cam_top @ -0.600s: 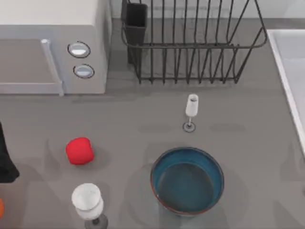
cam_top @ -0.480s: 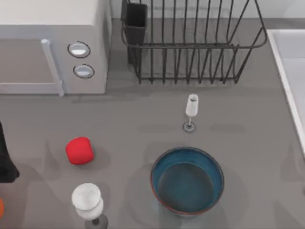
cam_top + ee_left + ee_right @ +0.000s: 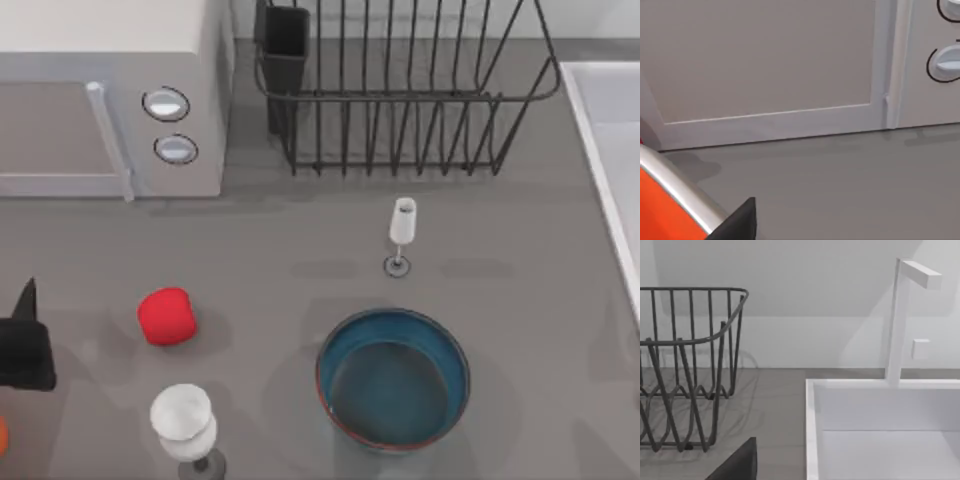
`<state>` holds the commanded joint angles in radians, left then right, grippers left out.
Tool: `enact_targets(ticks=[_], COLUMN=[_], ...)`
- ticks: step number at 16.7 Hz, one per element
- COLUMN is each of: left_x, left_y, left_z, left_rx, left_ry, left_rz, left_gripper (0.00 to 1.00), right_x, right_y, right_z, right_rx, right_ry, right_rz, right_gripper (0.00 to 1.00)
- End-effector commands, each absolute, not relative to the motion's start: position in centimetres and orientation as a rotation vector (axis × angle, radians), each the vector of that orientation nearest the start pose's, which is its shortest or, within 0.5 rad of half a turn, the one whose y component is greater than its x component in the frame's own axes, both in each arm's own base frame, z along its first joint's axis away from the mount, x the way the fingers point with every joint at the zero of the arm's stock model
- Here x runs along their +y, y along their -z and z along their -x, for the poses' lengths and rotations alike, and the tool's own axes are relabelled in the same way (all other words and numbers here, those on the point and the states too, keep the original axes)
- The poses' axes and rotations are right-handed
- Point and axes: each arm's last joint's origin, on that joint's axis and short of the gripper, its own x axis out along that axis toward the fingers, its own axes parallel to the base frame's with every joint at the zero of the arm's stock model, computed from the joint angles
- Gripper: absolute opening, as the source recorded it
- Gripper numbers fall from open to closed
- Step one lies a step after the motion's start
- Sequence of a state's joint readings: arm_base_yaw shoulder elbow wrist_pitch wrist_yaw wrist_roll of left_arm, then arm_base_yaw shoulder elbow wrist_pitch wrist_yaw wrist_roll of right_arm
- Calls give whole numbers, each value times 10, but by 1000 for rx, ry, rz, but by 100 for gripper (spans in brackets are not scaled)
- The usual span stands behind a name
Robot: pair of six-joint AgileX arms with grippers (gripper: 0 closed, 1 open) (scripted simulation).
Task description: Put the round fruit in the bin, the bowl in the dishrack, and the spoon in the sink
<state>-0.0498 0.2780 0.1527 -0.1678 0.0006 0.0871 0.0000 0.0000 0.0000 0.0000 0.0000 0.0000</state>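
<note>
The left tool (image 3: 25,345) sits at the worktop's (image 3: 280,290) left edge — its finger state cannot be told — with the round fruit (image 3: 166,316) free just to its right, so the fruit-picking step seems in hand, calling for a short reach rightward.

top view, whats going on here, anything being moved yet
Nothing is held yet. The left gripper is at the table's left edge, beside the red fruit, which sits on the table. The bowl also rests on the table, in front of the dishrack; nothing is in the rack. The sink is at the right edge. Two white glasses stand upright, and a microwave sits at the back left.
</note>
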Motion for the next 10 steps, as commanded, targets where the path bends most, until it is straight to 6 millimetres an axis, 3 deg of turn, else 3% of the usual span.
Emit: enact_targets(ticks=[5, 10], left_x=[-18, -37], left_y=[-210, -232], left_z=[-143, -188], left_rx=[504, 759], left_ry=[177, 345], left_rz=[-253, -445], left_gripper=[100, 100], right_x=[-1, -1], right_y=[-160, -160], right_z=[-106, -106], right_rx=[0, 0], right_ry=[0, 0], right_rz=[0, 0], right_gripper=[100, 100])
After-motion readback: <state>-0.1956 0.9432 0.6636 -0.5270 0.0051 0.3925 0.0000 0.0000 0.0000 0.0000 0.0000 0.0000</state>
